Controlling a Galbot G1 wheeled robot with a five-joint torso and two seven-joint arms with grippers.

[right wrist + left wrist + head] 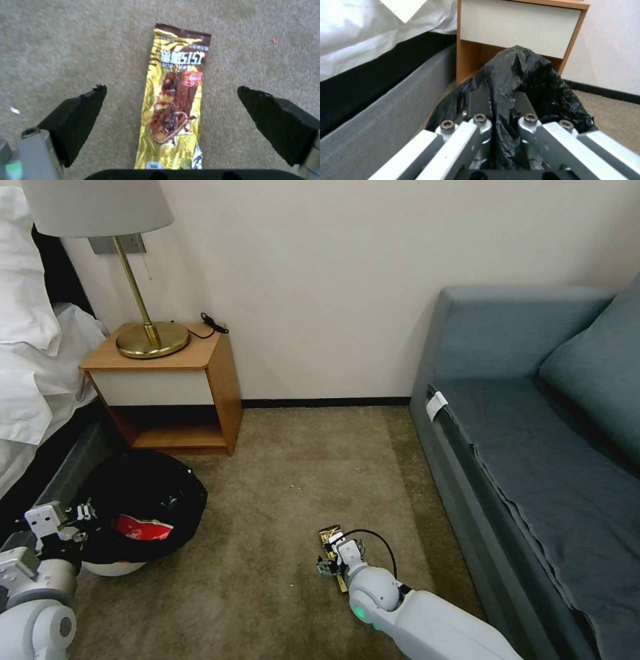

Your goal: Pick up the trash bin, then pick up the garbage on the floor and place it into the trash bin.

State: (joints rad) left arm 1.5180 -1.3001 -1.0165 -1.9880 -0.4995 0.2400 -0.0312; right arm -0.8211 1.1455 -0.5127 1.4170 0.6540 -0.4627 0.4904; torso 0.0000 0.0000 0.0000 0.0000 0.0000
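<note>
The trash bin (113, 569) is at the lower left by the bed, white below, with its black bag (143, 483) spread over the rim. A red-white wrapper (143, 528) lies inside it. My left gripper (83, 512) is shut on the bag (520, 75) at the bin's left rim; the left wrist view shows the plastic pinched between its fingers (476, 100). A brown-gold snack wrapper (330, 535) lies flat on the carpet. My right gripper (337, 559) hovers low over it, open, with the wrapper (175, 105) between the spread fingertips (83, 112).
A wooden nightstand (180, 380) with a brass lamp (150, 337) stands against the wall behind the bin. The bed (33, 367) runs along the left, a blue-grey sofa (533, 447) along the right. Open carpet (300, 467) lies between them.
</note>
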